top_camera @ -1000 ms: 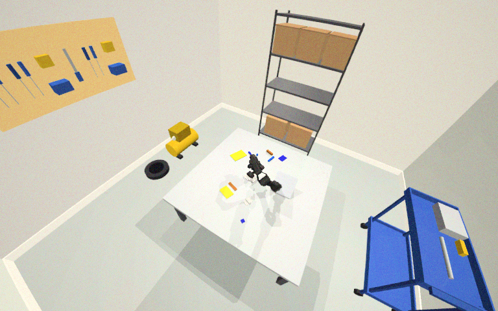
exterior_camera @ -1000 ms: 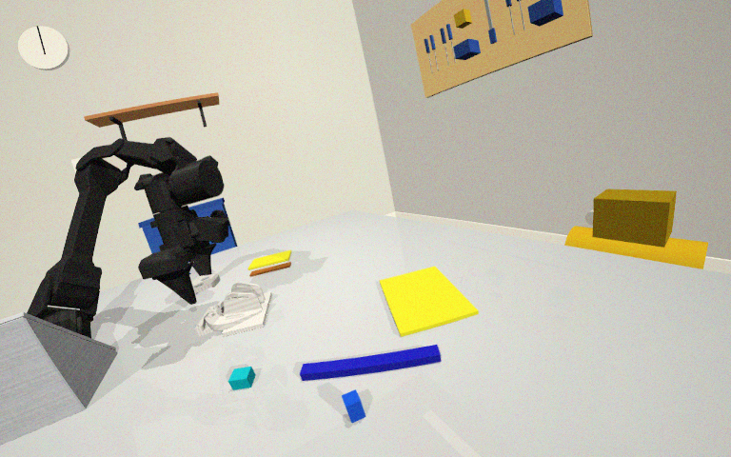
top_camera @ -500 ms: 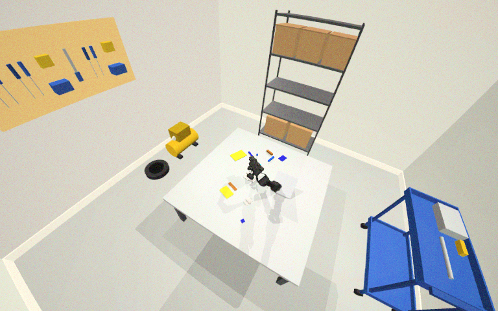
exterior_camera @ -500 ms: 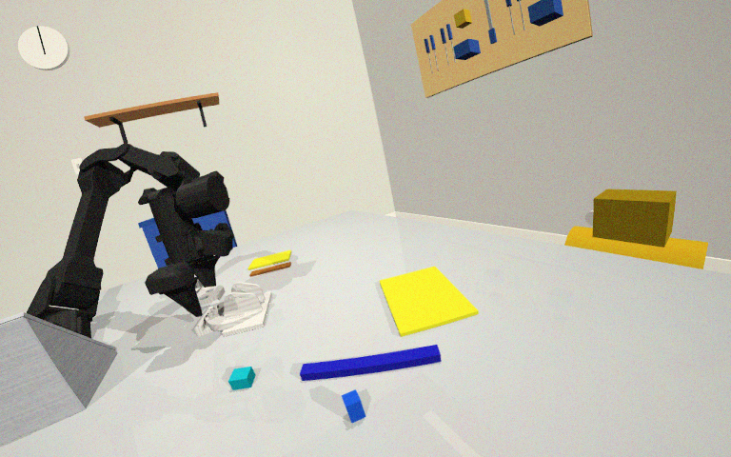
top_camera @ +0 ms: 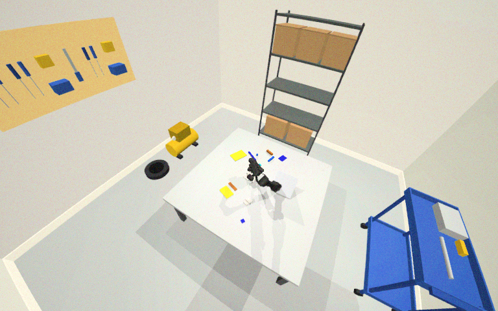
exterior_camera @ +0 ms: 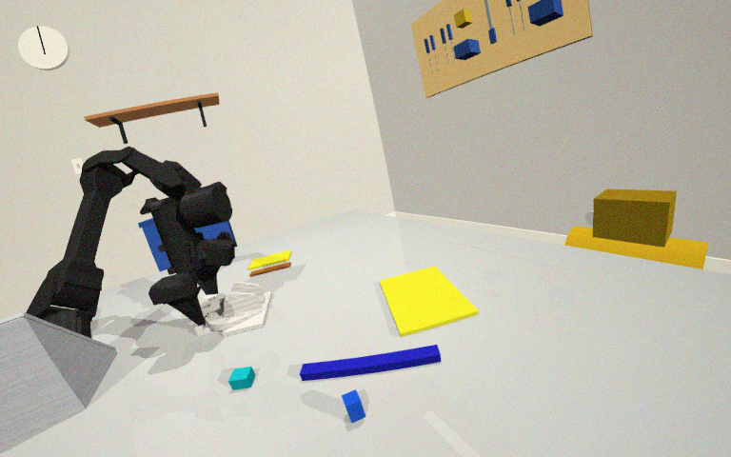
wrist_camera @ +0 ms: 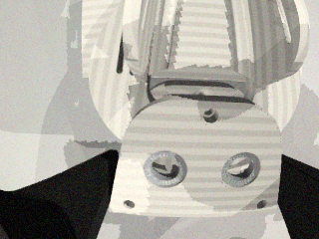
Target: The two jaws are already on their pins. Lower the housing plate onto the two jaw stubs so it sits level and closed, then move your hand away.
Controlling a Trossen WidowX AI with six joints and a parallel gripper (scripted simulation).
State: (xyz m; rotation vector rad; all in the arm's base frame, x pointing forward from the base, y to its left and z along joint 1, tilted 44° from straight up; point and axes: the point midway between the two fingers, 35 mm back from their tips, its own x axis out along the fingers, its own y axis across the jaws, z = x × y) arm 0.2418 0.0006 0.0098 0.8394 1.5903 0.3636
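Note:
The pale housing plate point(wrist_camera: 199, 144) point(exterior_camera: 211, 316) fills the lower wrist view, flat side towards the camera, with two round holes point(wrist_camera: 164, 169) point(wrist_camera: 240, 169). A ringed stub end shows inside each hole. Beyond the plate the two pale jaws point(wrist_camera: 204, 40) point away over their white base point(exterior_camera: 250, 320). My gripper point(wrist_camera: 197, 161) point(exterior_camera: 202, 322) point(top_camera: 251, 177) is shut on the housing plate by its side edges and is down low at the near end of the assembly. I cannot tell from these views whether the plate sits fully level on the stubs.
On the table lie a large yellow pad point(exterior_camera: 425, 299), a long blue bar point(exterior_camera: 369, 362), a cyan cube point(exterior_camera: 241, 377), a small blue block point(exterior_camera: 353, 405), and a small yellow pad with an orange bar point(exterior_camera: 269, 260) behind the assembly. A grey box point(exterior_camera: 37, 366) stands by the arm's base.

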